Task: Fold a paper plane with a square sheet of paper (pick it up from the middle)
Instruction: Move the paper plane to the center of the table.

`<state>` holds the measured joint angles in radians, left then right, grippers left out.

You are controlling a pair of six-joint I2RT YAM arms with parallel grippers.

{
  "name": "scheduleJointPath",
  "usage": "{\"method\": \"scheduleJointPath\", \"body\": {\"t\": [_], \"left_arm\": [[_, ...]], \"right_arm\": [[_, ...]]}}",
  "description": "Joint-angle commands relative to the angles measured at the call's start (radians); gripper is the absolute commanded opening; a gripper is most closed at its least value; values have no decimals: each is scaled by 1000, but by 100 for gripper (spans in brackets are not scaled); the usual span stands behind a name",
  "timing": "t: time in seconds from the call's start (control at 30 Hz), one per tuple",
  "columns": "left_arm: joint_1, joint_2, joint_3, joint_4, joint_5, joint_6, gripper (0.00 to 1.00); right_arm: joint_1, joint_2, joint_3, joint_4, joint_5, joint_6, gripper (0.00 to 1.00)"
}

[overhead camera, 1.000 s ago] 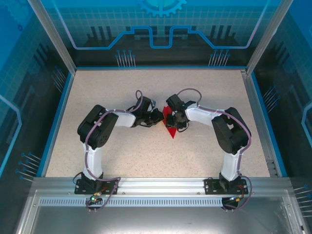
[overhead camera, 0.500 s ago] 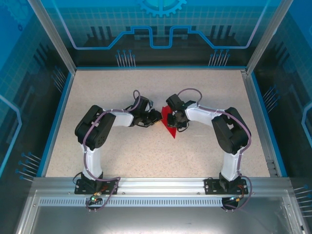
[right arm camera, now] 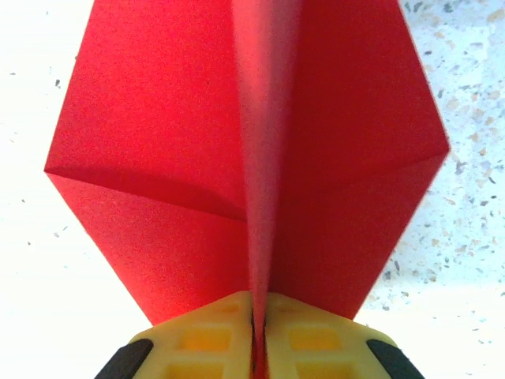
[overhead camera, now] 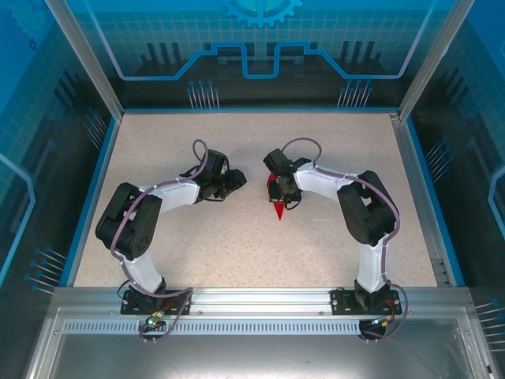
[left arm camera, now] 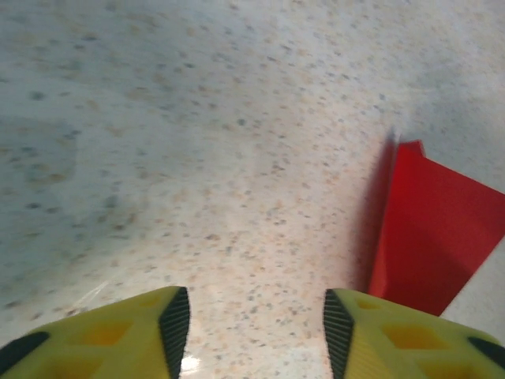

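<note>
The square sheet of paper stands folded as a red paper plane point(overhead camera: 278, 208) in the middle of the table, its pointed tip toward the near edge. My right gripper point(overhead camera: 281, 192) is shut on its raised centre crease. In the right wrist view the yellow fingertips point(right arm camera: 207, 343) pinch that crease, my right gripper point(right arm camera: 259, 335) sits at the bottom edge, and both wings of the paper plane point(right arm camera: 166, 142) spread to either side. My left gripper point(overhead camera: 234, 181) is open, off to the plane's left and apart from it. In the left wrist view my left gripper point(left arm camera: 256, 332) has bare table between its fingers, with the paper plane point(left arm camera: 434, 233) to the right.
The speckled table point(overhead camera: 181, 253) has a blue rim, with transparent blue walls on three sides. An aluminium rail point(overhead camera: 260, 300) with both arm bases runs along the near edge.
My left gripper has opened and drawn back to the left, away from the paper. My right gripper has closed on the centre crease, and the plane now looks narrower from above.
</note>
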<state>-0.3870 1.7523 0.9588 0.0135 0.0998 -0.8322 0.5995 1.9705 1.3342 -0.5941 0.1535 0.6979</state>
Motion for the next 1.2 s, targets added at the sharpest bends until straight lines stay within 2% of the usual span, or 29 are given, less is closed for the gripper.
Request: {"method": "scheduleJointPath", "body": {"t": [0.0, 0.23, 0.47, 0.73, 0.9, 1.17], "left_arm": [[7, -38, -23, -97, -110, 4, 56], [7, -55, -28, -117, -132, 7, 64], [7, -56, -23, -134, -139, 5, 74], [20, -113, -23, -231, -235, 19, 98], [33, -162, -29, -298, -320, 35, 99], [53, -217, -57, -330, -345, 43, 99]], "right_arm": [[17, 37, 34, -50, 30, -21, 12], [17, 51, 38, -47, 23, -17, 18], [19, 65, 37, -47, 26, -5, 16], [19, 41, 56, -38, 14, -38, 10], [18, 31, 123, -36, 16, -94, 9], [11, 149, 272, -49, -15, -101, 10]]}}
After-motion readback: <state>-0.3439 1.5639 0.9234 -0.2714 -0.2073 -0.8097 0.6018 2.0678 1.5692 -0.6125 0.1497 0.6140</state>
